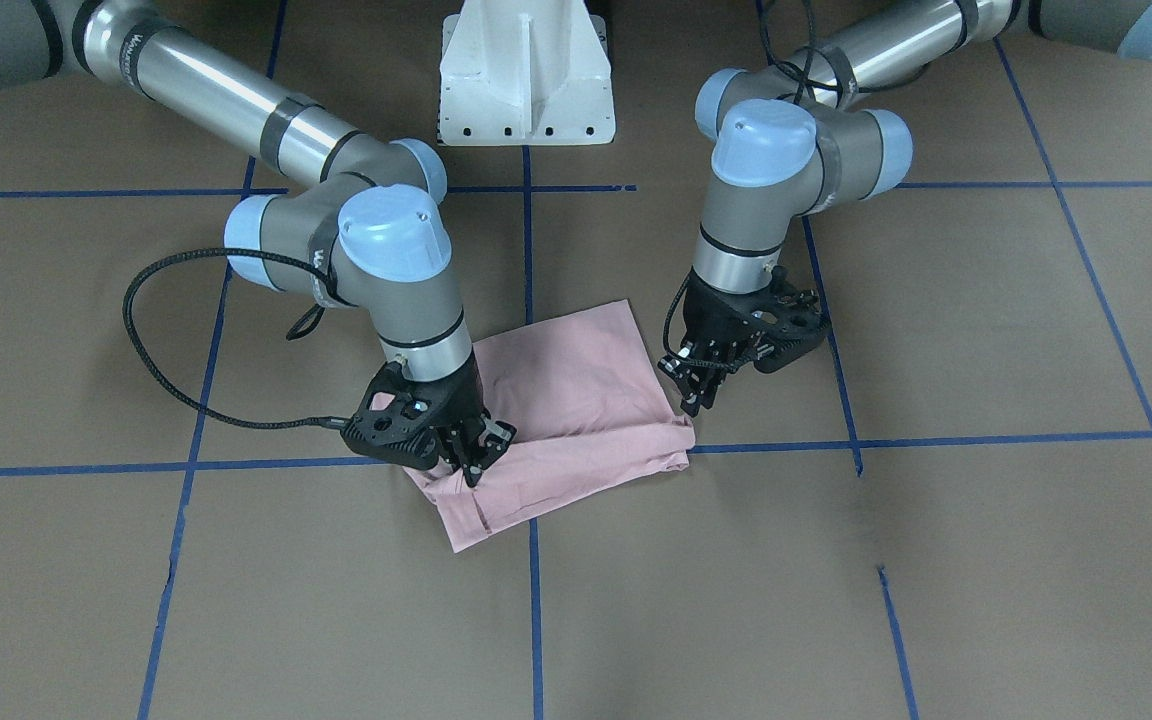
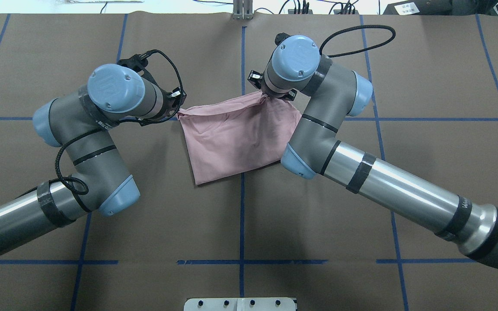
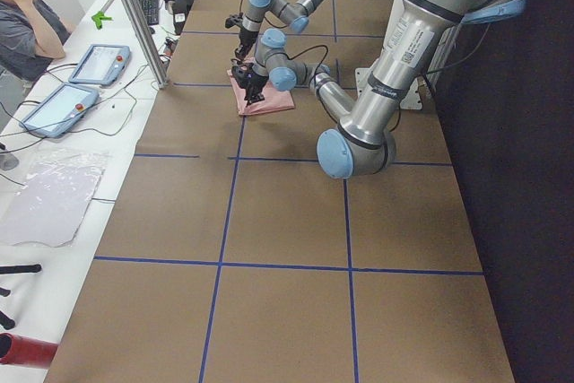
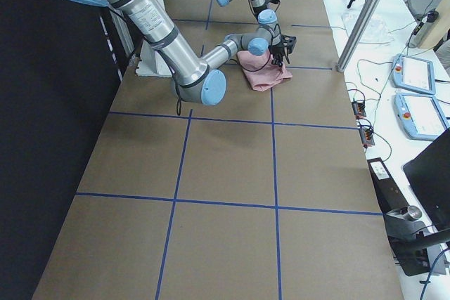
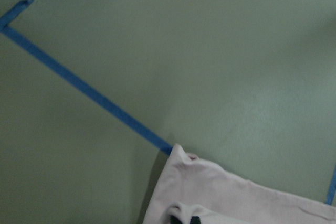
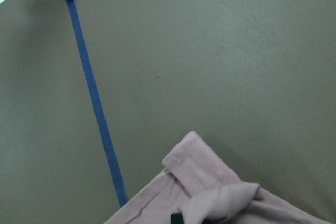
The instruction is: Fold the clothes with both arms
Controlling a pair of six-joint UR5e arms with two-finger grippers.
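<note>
— Overhead exterior: the T-shirt (image 2: 236,138) lies folded mid-frame on the counter (image 2: 167,233). How are the grips?
— The right fingers (image 1: 472,462) pinch a bunched corner. The left fingers (image 1: 693,398) look closed on the opposite corner, right at its edge.
— Risk?
— That shallow left hold could slip during a lift, dropping one side and skewing the fold.

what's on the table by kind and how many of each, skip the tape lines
pink shirt: 1
robot arms: 2, the left arm and the right arm
white base: 1
total: 4
</note>
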